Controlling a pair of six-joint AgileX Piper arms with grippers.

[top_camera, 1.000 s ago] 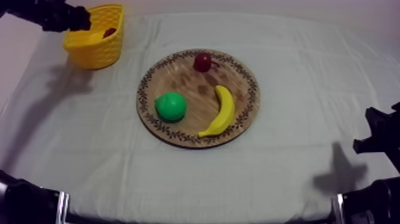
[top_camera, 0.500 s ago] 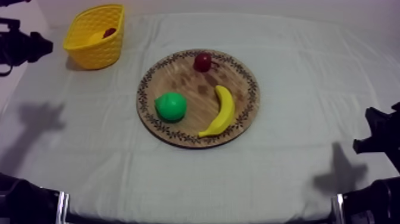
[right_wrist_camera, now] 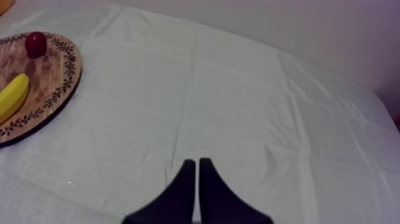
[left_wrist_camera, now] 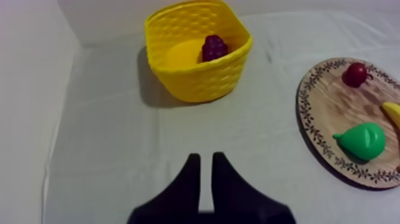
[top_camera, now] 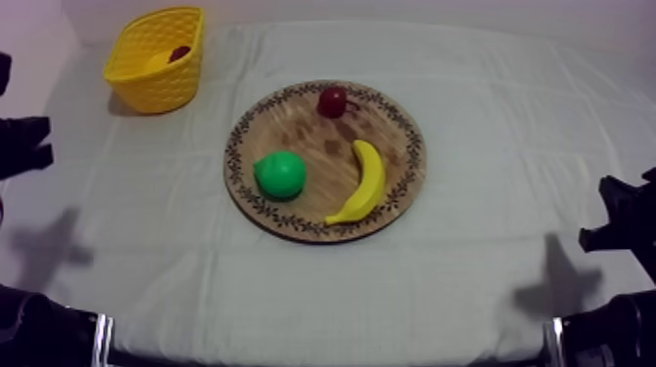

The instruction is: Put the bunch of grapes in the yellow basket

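The dark purple bunch of grapes [top_camera: 180, 53] [left_wrist_camera: 214, 47] lies inside the yellow basket [top_camera: 161, 90] [left_wrist_camera: 202, 86] at the table's far left corner. The round wooden board [top_camera: 314, 132] [left_wrist_camera: 331, 107] [right_wrist_camera: 55, 70] sits in the middle of the table. My left gripper [top_camera: 25, 146] [left_wrist_camera: 205, 170] is at the table's left edge, well short of the basket, fingers nearly together with nothing between them. My right gripper [top_camera: 613, 220] [right_wrist_camera: 196, 165] hangs well above the table at the right edge, shut as a narrow wedge on nothing.
On the board lie a green pear [top_camera: 281, 174] [left_wrist_camera: 364, 140], a banana [top_camera: 363, 181] [right_wrist_camera: 12, 95] and a small red fruit [top_camera: 332, 101] [left_wrist_camera: 356, 74] [right_wrist_camera: 36, 43]. Bare cloth stretches between the basket and the board and across the right half.
My left arm has pulled back from over the basket toward the table's left edge and nearer the front, and its fingers have closed. The right arm has not moved.
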